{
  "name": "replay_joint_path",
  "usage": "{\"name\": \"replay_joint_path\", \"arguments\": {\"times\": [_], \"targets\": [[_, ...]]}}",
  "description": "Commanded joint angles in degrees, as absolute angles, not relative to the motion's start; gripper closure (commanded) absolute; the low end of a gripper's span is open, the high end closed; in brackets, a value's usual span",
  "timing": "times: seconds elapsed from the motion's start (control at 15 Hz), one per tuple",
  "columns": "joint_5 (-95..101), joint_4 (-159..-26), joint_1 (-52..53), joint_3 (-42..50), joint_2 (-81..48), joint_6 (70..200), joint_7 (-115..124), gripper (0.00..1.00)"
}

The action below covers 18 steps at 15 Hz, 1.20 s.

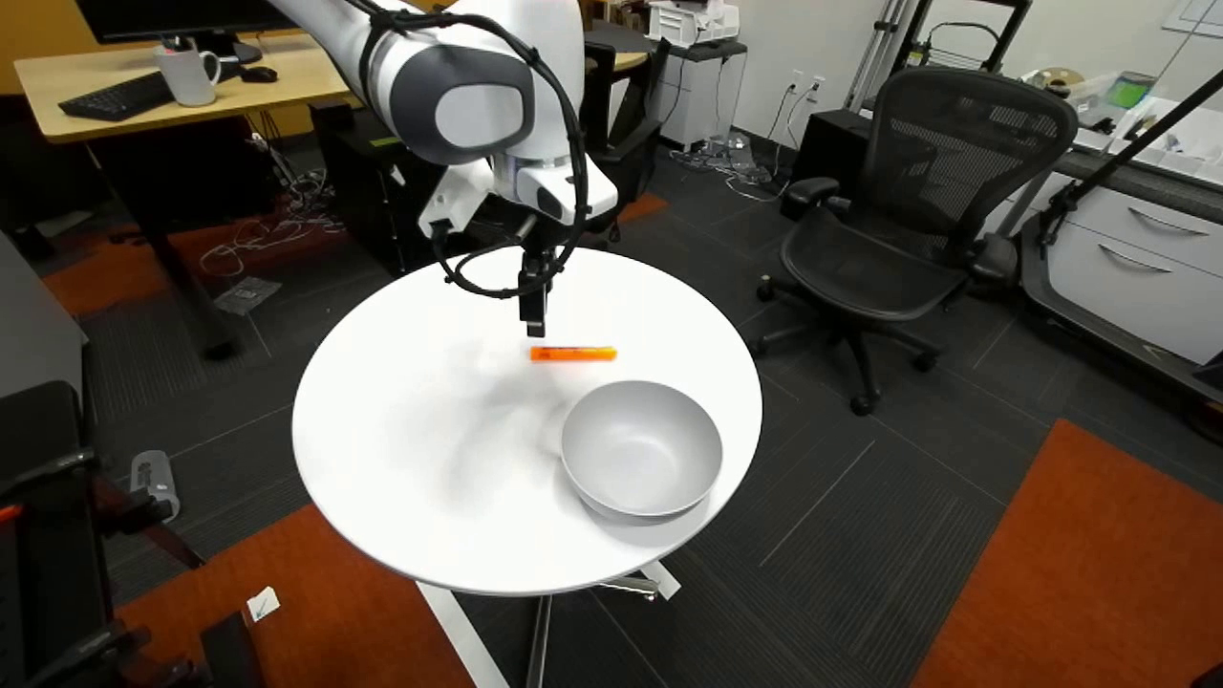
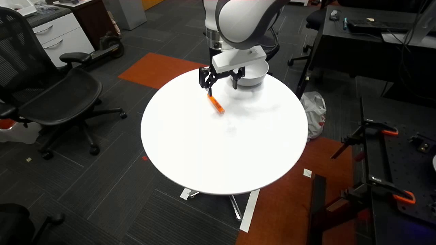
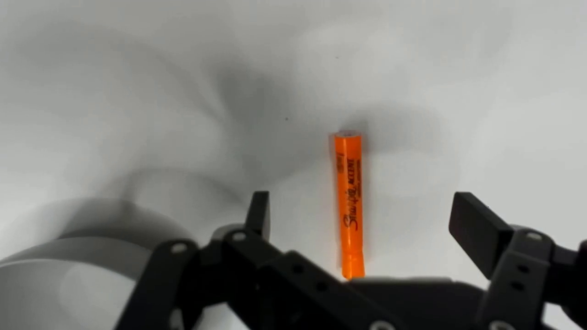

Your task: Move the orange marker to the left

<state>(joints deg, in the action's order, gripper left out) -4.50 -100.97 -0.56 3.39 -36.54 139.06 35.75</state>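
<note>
1. I have the black two-fingered gripper [image 3: 362, 213] hanging above the round white table [image 1: 382, 411], its fingers [image 3: 481, 233] spread wide.
2. In my wrist view, the slim bright-orange marker [image 3: 350, 201], lettered in black, shows between those fingers, clear of both.
3. The marker lies flat on the table, near the round grey bowl [image 1: 640, 449] but apart from it.
4. That bowl sits upright, close to the table's rim.
5. Farther out, in an exterior view, a black mesh office chair [image 1: 965, 153] stands on dark grey carpet [image 1: 812, 592].
</note>
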Motion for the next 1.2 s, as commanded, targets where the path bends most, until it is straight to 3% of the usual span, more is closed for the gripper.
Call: {"name": "replay_joint_path", "arguments": {"times": [0.0, 0.8, 0.93, 1.13], "targets": [[-6.4, -93.5, -0.8, 4.4, -42.0, 135.8, 32.8, 0.0], [-6.2, -82.6, -0.5, 5.6, -51.7, 130.5, 33.1, 0.0], [-6.1, -81.4, -0.7, 5.7, -52.6, 130.1, 32.9, 0.28], [-6.2, -79.8, -0.8, 5.7, -53.8, 129.5, 32.8, 0.5]]}}
